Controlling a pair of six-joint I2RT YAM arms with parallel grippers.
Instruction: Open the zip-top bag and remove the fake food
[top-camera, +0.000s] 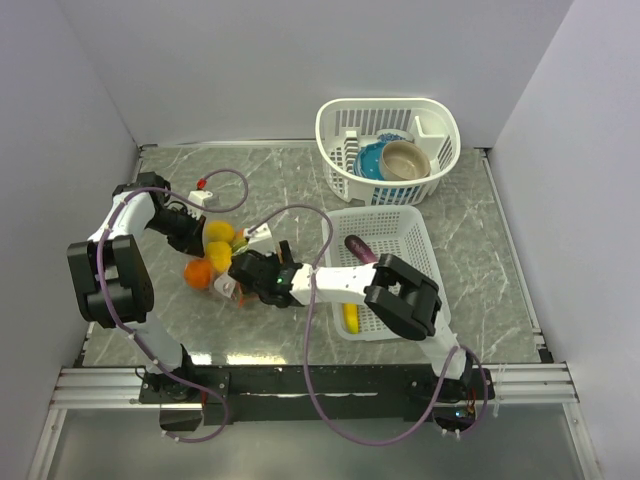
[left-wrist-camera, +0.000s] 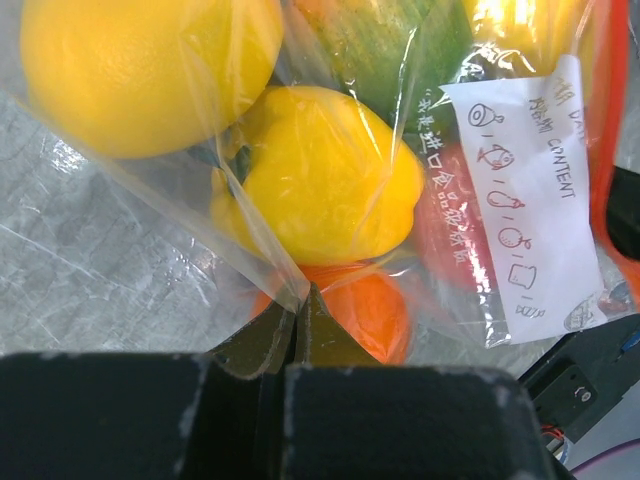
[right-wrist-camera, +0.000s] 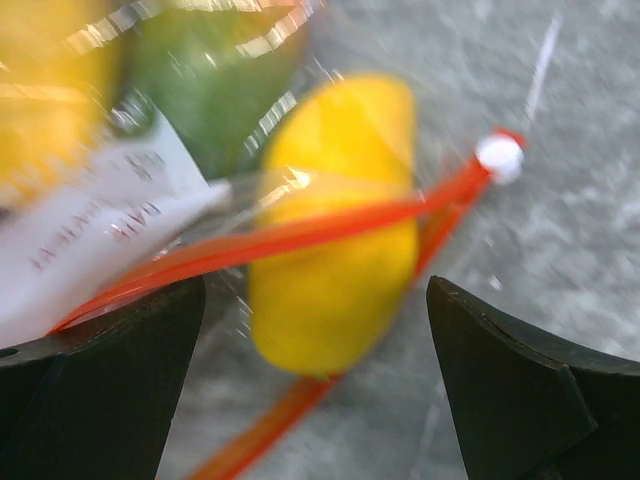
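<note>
The zip-top bag (top-camera: 222, 268) lies left of centre on the table, clear and crinkly, with fake food inside: a yellow pepper (left-wrist-camera: 320, 175), a yellow round fruit (left-wrist-camera: 140, 70), a green piece (left-wrist-camera: 390, 50) and an orange piece (left-wrist-camera: 370, 310). My left gripper (left-wrist-camera: 295, 300) is shut on a fold of the bag's clear film at its far-left end (top-camera: 198, 242). My right gripper (right-wrist-camera: 315, 300) stands open at the bag's mouth (top-camera: 238, 273), its fingers (right-wrist-camera: 120, 380) either side of a yellow piece (right-wrist-camera: 330, 270). The red-orange zipper strip (right-wrist-camera: 300, 235) with its white slider (right-wrist-camera: 500, 155) crosses that piece.
A white slatted basket (top-camera: 410, 240) right of the bag holds a purple eggplant (top-camera: 358, 246) and a yellow banana (top-camera: 350, 318). A second white basket (top-camera: 440, 125) at the back right holds a blue bowl (top-camera: 372, 160) and a tan bowl (top-camera: 405, 160). Purple cables loop over the table.
</note>
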